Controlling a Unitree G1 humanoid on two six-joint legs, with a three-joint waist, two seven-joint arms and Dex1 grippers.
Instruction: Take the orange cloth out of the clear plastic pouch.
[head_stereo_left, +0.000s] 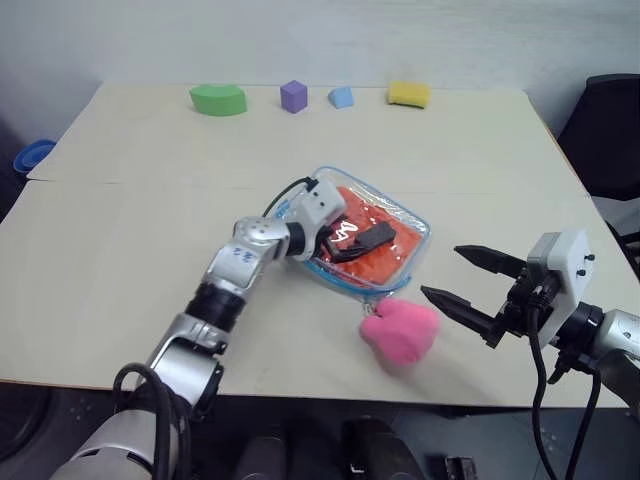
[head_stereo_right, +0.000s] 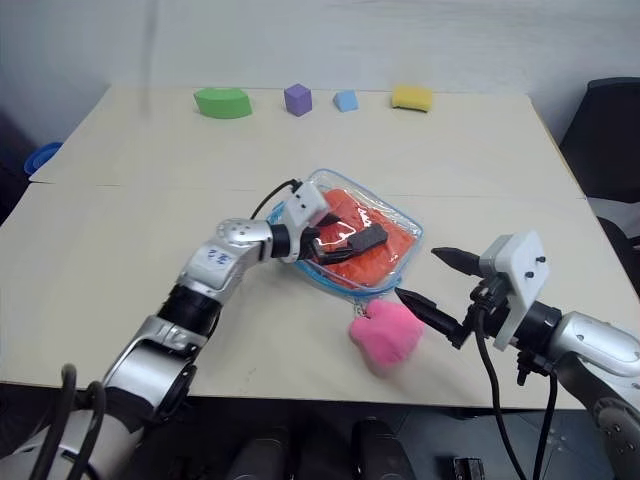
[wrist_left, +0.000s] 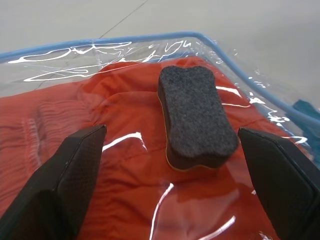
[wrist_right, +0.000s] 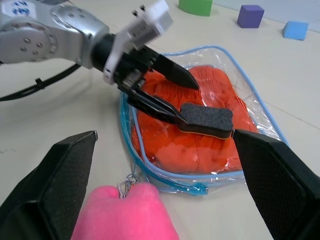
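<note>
The clear plastic pouch (head_stereo_left: 418, 224) lies flat at mid-table, its blue trim around the orange cloth (head_stereo_left: 385, 262) folded inside. The pink pompom (head_stereo_left: 400, 330) rests on the table by the pouch's near corner. My left gripper (head_stereo_left: 365, 238) hangs low over the pouch, open, its fingers (wrist_left: 75, 165) wide apart above the plastic. A dark grey pad (wrist_left: 195, 117) lies between them over the cloth; I cannot tell whether it is on or inside the pouch. My right gripper (head_stereo_left: 441, 271) is open to the right of the pompom, pointing left, holding nothing.
Along the table's far edge stand a green block (head_stereo_left: 218, 99), a purple cube (head_stereo_left: 293, 96), a blue block (head_stereo_left: 341, 97) and a yellow sponge (head_stereo_left: 409, 94). A blue bowl (head_stereo_left: 30, 155) sits off the left edge and a black chair (head_stereo_left: 610, 130) at the right.
</note>
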